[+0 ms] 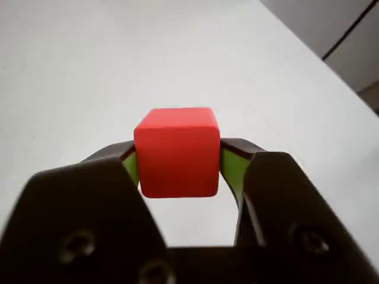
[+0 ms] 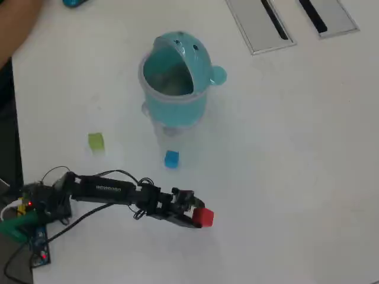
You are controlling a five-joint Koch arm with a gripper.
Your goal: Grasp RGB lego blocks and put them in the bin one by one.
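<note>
Your fingers (image 1: pixel 177 168) are clamping the red cube (image 1: pixel 177 151) near the tabletop's (image 2: pixel 296 148) near edge; nothing is showing inside the teal bin (image 2: pixel 175 77), while the green cube (image 2: pixel 96 141) and blue cube (image 2: pixel 171 158) are waiting.

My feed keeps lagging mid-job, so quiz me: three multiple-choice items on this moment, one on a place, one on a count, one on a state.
1. In the overhead view, where is the blue cube?
A. just below the bin
B. inside the bin
C. on a grey panel

2. How many cubes lie free on the table?
A. none
B. two
C. three

3. What are the gripper's fingers doing?
A. spread and empty
B. closed on the red cube
C. closed on the green cube

Answers: 1 A, the blue cube sits on the table below the bin. 2 B, blue and the green cube. 3 B, the gripper squeezes the red cube between green pads.
</note>
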